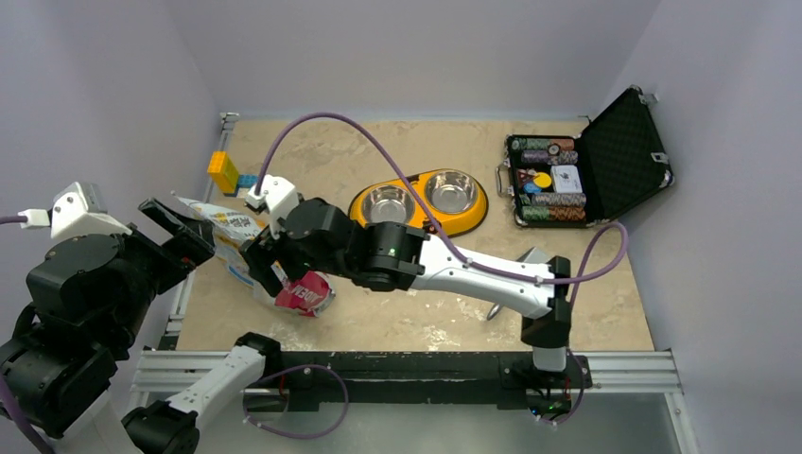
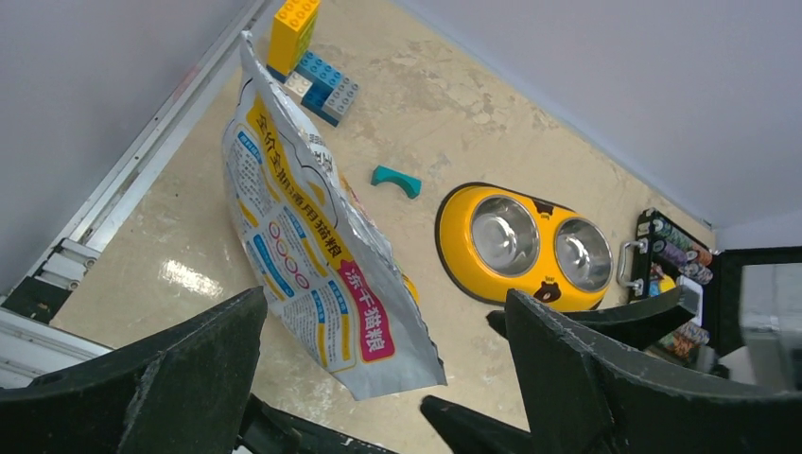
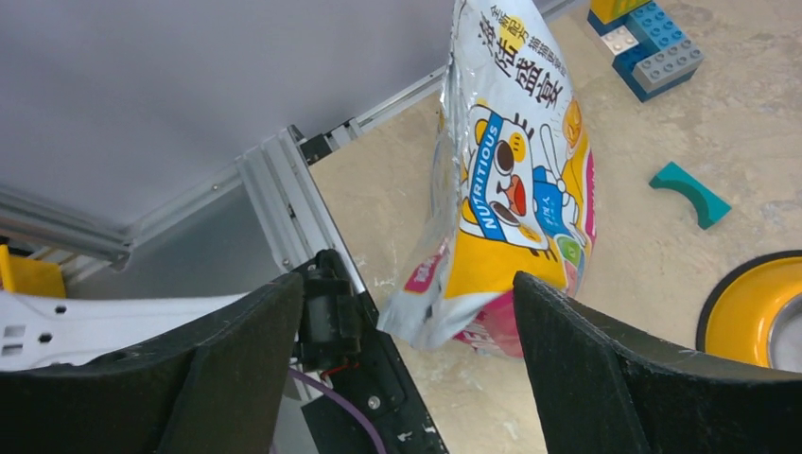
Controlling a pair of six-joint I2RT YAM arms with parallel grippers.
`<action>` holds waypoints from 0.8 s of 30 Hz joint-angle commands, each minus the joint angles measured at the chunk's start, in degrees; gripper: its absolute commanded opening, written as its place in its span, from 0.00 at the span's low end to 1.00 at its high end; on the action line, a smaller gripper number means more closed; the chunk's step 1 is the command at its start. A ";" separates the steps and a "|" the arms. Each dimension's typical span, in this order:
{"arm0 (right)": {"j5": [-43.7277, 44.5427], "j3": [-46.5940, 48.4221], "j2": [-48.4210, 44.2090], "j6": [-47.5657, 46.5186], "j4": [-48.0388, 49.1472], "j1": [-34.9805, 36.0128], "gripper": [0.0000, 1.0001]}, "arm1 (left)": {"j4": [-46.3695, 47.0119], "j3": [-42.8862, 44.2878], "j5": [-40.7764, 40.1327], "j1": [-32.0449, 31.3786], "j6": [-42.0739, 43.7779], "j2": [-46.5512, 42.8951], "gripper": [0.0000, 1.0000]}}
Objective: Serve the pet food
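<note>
Both my left jaws and my right jaws stand spread wide, grasping nothing. The pet food bag (image 2: 312,255) stands on the surface (image 2: 180,227), left of the yellow double bowl (image 2: 454,246), with my right jaws just beside it.

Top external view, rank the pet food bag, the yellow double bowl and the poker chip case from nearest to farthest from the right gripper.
1. pet food bag, at the table's left, just by the right gripper.
2. yellow double bowl, mid-table, toward the back.
3. poker chip case, open, back right corner.
</note>
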 commanded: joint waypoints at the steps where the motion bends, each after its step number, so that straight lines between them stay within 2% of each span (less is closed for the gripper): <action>1: 5.65 8.53 5.03 0.98 -1.67 1.07 0.82 | -11.57 0.76 -3.94 -0.37 -4.56 -0.43 1.00; 6: 10.37 9.43 9.00 -2.11 -2.81 1.90 0.73 | -11.57 0.33 -5.67 -0.37 -8.06 -1.72 1.00; 8: 10.90 7.72 9.13 -3.40 -2.04 1.92 0.64 | -11.65 -0.05 -5.73 -0.37 -8.81 -2.17 0.98; 13: 11.14 5.71 9.26 -5.74 -1.83 1.92 0.39 | -11.62 -1.33 -6.09 -0.37 -12.45 -2.87 0.95; 17: 13.12 3.25 8.05 -7.38 -1.60 1.66 0.01 | -11.56 -2.38 -4.45 -0.37 -14.14 -1.23 0.95; 24: 16.72 -4.11 0.57 -11.57 -3.18 0.79 0.00 | -8.25 -5.80 -0.15 -0.37 -16.29 1.35 0.94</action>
